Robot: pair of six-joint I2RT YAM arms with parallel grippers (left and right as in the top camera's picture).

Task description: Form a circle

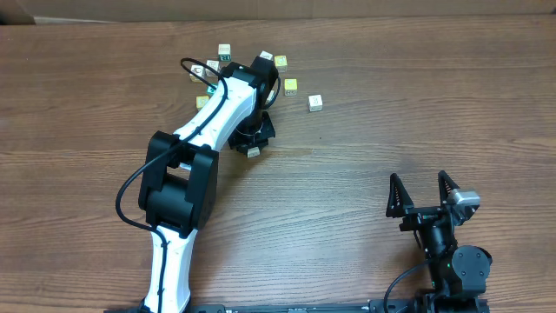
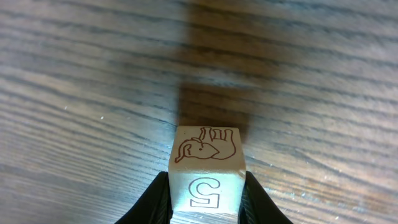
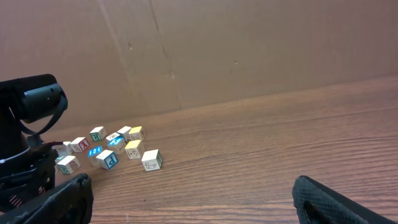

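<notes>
Block [image 2: 205,165] marked with an elephant sits clamped between the left gripper's [image 2: 205,193] closed fingers [image 2: 155,200]. Block cluster [image 3: 109,159] lies near, on the arm's far side. Right gripper [image 1: 420,180] stands wide open, well apart.

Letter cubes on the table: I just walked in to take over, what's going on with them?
The left gripper is shut on one cube showing an elephant and a 5, by the other cubes scattered on the far side of the table. The right gripper sits open and empty, far from them.
</notes>
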